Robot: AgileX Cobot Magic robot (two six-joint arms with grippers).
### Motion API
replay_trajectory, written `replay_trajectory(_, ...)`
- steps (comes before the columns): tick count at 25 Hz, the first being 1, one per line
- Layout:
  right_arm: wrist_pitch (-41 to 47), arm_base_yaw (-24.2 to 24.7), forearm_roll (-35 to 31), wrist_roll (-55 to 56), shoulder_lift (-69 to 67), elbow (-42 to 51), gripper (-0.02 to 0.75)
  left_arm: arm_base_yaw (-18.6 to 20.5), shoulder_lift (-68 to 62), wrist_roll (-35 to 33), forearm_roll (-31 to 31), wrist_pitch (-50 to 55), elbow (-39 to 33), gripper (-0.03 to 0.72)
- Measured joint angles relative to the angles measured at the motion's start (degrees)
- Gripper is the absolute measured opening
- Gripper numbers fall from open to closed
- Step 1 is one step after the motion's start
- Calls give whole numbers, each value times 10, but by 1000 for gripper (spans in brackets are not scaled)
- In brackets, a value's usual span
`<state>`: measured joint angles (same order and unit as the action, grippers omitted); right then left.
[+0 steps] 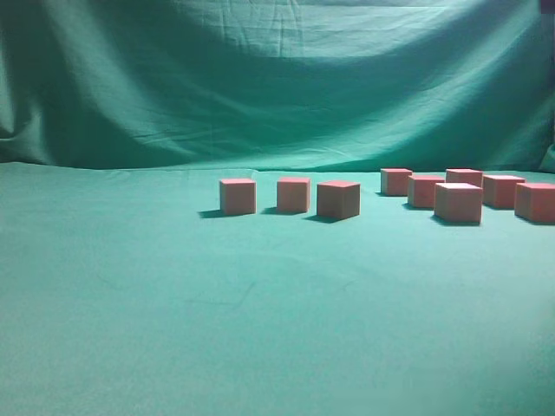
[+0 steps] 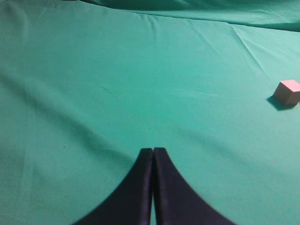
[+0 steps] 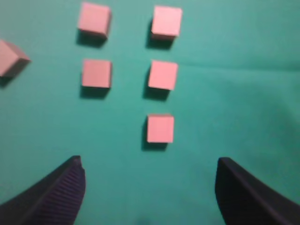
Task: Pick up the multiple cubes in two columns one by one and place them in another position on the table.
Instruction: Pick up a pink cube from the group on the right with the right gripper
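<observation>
Several pink cubes stand on the green cloth. In the exterior view three sit in a loose row at centre: left (image 1: 237, 196), middle (image 1: 293, 194), right (image 1: 338, 199). Several more cluster at the right (image 1: 458, 203). In the right wrist view they form two columns, with two in the left column (image 3: 96, 73) and three in the right; the nearest cube (image 3: 160, 129) is just ahead of my right gripper (image 3: 149, 164), which is open, empty and above the cloth. My left gripper (image 2: 153, 150) is shut and empty over bare cloth. Neither gripper shows in the exterior view.
A lone cube (image 2: 287, 91) lies far right in the left wrist view. Another tilted cube (image 3: 11, 56) sits at the left edge of the right wrist view. Green cloth (image 1: 173, 303) covers the table and hangs as a backdrop (image 1: 260, 78).
</observation>
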<state>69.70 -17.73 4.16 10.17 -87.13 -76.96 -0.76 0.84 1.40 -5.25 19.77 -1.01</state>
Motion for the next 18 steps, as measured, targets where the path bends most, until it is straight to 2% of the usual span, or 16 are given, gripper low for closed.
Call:
replay_trajectory(3, -61, 23, -9, 3, 11, 87, 525, 0, 0, 0, 0, 0, 0, 0)
replay_trajectory(9, -216, 27, -15, -3, 11, 212, 525, 0, 0, 0, 0, 0, 0, 0)
replay_trajectory(18, -308, 27, 15, -5, -57, 240, 525, 0, 0, 0, 0, 0, 0, 0)
